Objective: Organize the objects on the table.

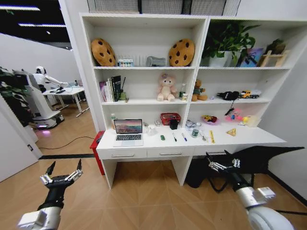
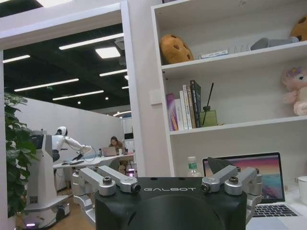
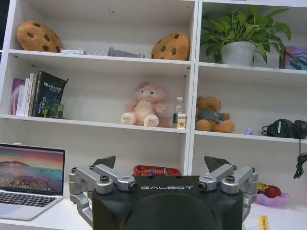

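Note:
The long white table (image 1: 230, 138) stands ahead under a wall of shelves. On it an open silver laptop (image 1: 128, 132) sits at the left, also seen at laptop (image 2: 271, 184) and laptop (image 3: 29, 179). Right of it lie a tiny green toy car (image 1: 162, 137), a black pen (image 1: 174, 137), a blue pen (image 1: 184, 137) and a green-lidded jar (image 1: 194, 133). My left gripper (image 1: 65, 164) is held open well above table height, well short of the table's left end. My right gripper (image 1: 217, 155) (image 3: 160, 162) is open too, holding nothing, just before the table's right front edge.
A red basket (image 1: 170, 117), a black cup (image 1: 173, 124) and a yellow item (image 1: 211, 136) also sit on the table. Shelves (image 1: 144, 68) above hold plush toys, cookie cushions, books and a plant. A red box (image 1: 96, 143) stands at the desk's left; black fabric (image 1: 261, 158) lies at the right.

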Available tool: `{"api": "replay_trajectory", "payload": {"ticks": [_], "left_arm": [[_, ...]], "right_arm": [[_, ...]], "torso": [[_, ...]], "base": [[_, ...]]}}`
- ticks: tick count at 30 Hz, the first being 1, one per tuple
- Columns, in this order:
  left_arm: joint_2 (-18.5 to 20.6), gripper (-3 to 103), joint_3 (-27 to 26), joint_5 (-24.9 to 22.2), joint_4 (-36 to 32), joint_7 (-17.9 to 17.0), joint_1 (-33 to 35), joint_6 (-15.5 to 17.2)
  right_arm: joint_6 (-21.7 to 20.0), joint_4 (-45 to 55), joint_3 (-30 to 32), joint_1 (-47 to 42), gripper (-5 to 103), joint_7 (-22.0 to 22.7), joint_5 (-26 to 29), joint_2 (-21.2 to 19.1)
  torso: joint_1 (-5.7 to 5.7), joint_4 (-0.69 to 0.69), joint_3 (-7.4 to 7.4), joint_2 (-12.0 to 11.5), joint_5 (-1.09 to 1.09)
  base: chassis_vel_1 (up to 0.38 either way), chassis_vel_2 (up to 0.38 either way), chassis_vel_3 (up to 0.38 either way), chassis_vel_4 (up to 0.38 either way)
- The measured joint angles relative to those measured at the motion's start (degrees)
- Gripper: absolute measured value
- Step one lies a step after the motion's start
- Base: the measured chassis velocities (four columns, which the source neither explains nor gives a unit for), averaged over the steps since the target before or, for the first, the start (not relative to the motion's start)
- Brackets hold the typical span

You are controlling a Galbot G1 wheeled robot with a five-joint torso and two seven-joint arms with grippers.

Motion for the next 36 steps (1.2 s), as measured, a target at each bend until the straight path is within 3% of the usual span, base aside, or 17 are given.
{"api": "replay_trajectory", "payload": {"ticks": [5, 8, 10, 19, 32, 36], "left_arm": [[-0.15, 100, 0.02, 0.04, -0.18, 0.41, -0.05, 1.33], [-0.55, 100, 0.32, -0.78, -0.8, -0.08, -0.7, 5.96], [-0.57, 100, 0.35, -1.16, -0.87, -0.18, -0.96, 6.41], [-0.69, 100, 0.03, -2.01, -1.08, -0.03, -0.63, 6.12], [-1.49, 96, 0.63, -0.94, -0.5, 0.43, -0.41, 2.96], [-1.5, 99, 0.85, -0.97, -0.48, 0.44, -0.29, 2.37]], "right_arm": [[0.01, -0.08, -0.19, -0.02, 100, 0.01, -0.2, 0.21], [0.01, -0.38, -0.47, -0.21, 100, 0.04, -0.51, 0.47], [0.0, -0.5, -0.53, -0.2, 100, 0.06, -0.57, 0.45], [-0.16, -0.37, -0.7, 0.26, 100, -0.02, -0.56, -0.12], [-0.26, -0.19, -1.08, -0.04, 100, 0.13, -1.19, 0.82], [-0.14, -0.47, -0.94, -0.22, 100, 0.27, -1.32, 1.0]], "torso": [[0.0, 0.0, 0.0, 0.0, 0.0], [0.0, 0.0, 0.0, 0.0, 0.0], [0.0, 0.0, 0.0, 0.0, 0.0], [0.0, 0.01, 0.0, 0.0, 0.0], [-0.01, 0.0, 0.0, 0.01, 0.0], [-0.02, 0.0, -0.01, 0.01, 0.0]], "base": [[0.0, 0.0, 0.0, 0.0], [0.0, 0.0, 0.0, 0.0], [0.0, 0.0, 0.0, 0.0], [0.0, 0.0, 0.0, 0.0], [0.0, 0.0, 0.0, 0.0], [-0.079, 0.035, 0.067, -0.068]]}}
